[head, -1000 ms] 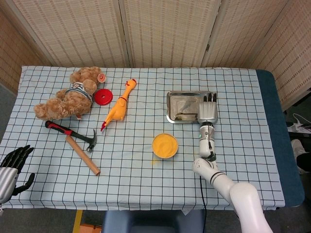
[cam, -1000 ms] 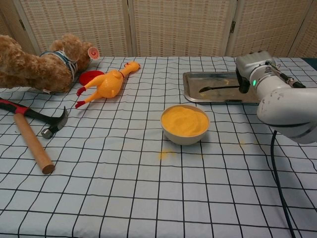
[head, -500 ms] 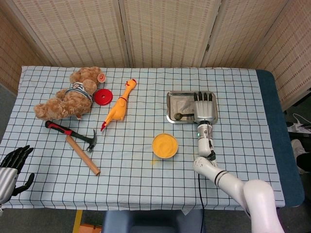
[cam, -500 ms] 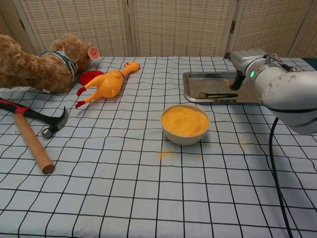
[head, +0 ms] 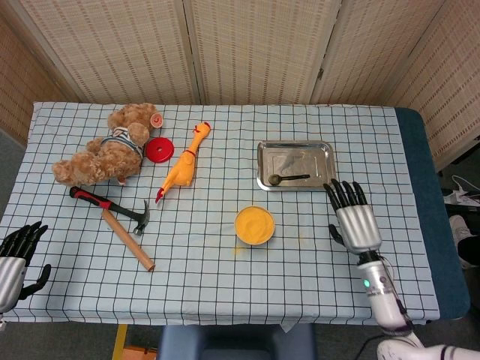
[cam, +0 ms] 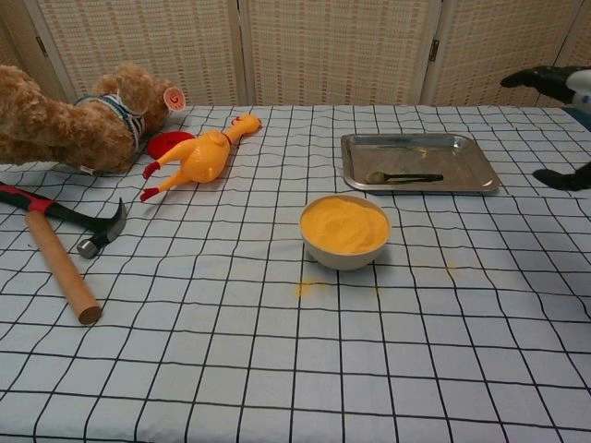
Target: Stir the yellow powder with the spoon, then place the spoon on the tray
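Observation:
A white bowl of yellow powder (head: pixel 254 225) (cam: pixel 344 227) stands near the table's middle. The dark spoon (head: pixel 287 178) (cam: pixel 403 177) lies by itself in the metal tray (head: pixel 319 154) (cam: pixel 462 148), bowl end to the left. My right hand (head: pixel 352 219) (cam: pixel 561 129) is open, fingers spread, below and to the right of the tray and holding nothing. My left hand (head: pixel 15 256) hangs open off the table's near left corner, far from everything.
A hammer (head: pixel 116 216) (cam: pixel 57 242), a teddy bear (head: pixel 109 151) (cam: pixel 74 124), a red disc (head: pixel 159 150) (cam: pixel 166 143) and a yellow rubber chicken (head: pixel 183 164) (cam: pixel 199 157) occupy the left half. Spilled yellow specks (cam: pixel 311 287) mark the cloth by the bowl.
My right hand has let go of the spoon in the tray and drawn back toward the near right. The spoon stays lying in the tray. The left hand barely moved.

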